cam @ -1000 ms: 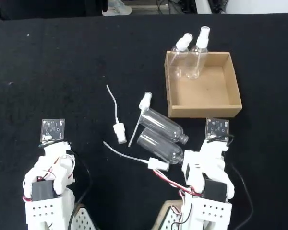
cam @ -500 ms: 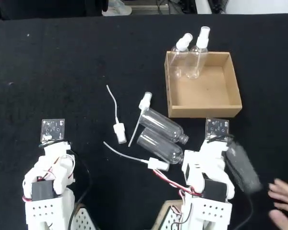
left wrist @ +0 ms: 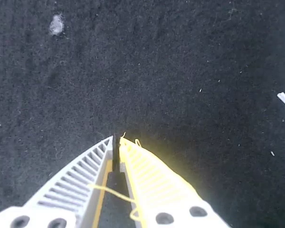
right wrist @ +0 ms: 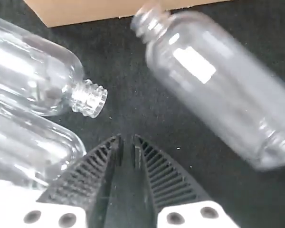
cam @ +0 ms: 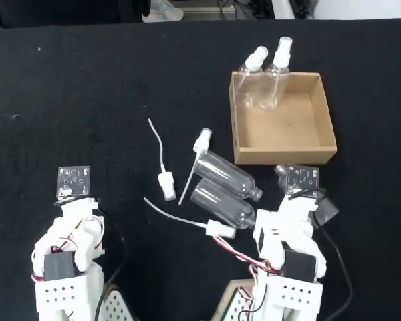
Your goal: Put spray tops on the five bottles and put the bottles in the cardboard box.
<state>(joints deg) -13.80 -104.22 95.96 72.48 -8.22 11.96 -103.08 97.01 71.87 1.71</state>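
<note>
Two clear bottles with white spray tops (cam: 267, 73) lean in the far corner of the cardboard box (cam: 284, 155). Two open bottles (cam: 224, 175) (cam: 222, 204) lie side by side left of the right arm (cam: 291, 231). A third open bottle (right wrist: 213, 85) lies close in front of my right gripper (right wrist: 127, 140), neck toward the box edge (right wrist: 99, 10); the arm covers most of it in the high view. Three loose spray tops (cam: 166, 182) (cam: 202, 142) (cam: 219, 229) lie on the cloth. My left gripper (left wrist: 116, 141) is shut over bare cloth. The right gripper is shut and holds nothing.
The table is covered in black cloth (cam: 87, 87). The long thin tubes (cam: 157, 144) of the spray tops trail across the middle. The left arm (cam: 70, 231) sits folded at the near edge, well away from the bottles.
A third open bottle has come in from the right, past a person's hand seen half a second ago, and now lies by the right arm. The hand is gone. Neither arm has moved.
</note>
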